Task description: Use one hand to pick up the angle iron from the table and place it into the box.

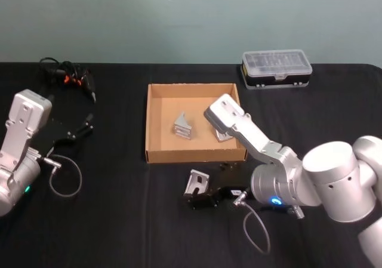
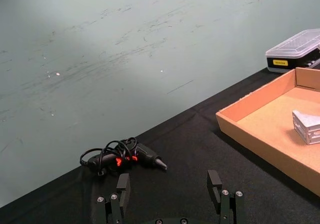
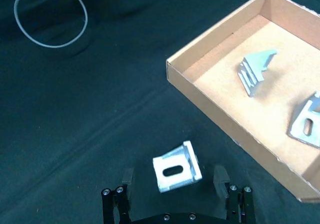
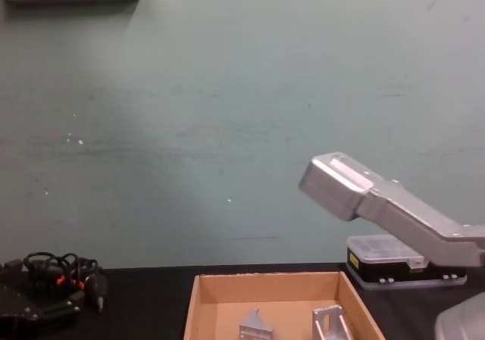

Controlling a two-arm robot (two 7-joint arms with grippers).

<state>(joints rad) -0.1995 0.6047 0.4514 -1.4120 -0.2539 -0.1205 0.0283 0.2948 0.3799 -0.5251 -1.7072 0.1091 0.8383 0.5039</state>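
Angle iron (image 3: 176,168) lies on the table (image 3: 75,109) between the right gripper's (image 3: 174,175) parted fingers, plain from its wrist. Chest view catches the box (image 4: 265,279); left gripper (image 2: 169,178) gapes empty.

Angle iron (image 1: 197,182): I see it on the table (image 1: 119,220), near the box's (image 1: 197,156) front wall.
Right gripper (image 1: 203,199): just beside it.
Box: I count two brackets (image 1: 182,126) inside.

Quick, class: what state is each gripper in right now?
Left gripper: open, empty.
Right gripper: open, poised at the angle iron, not gripping it.
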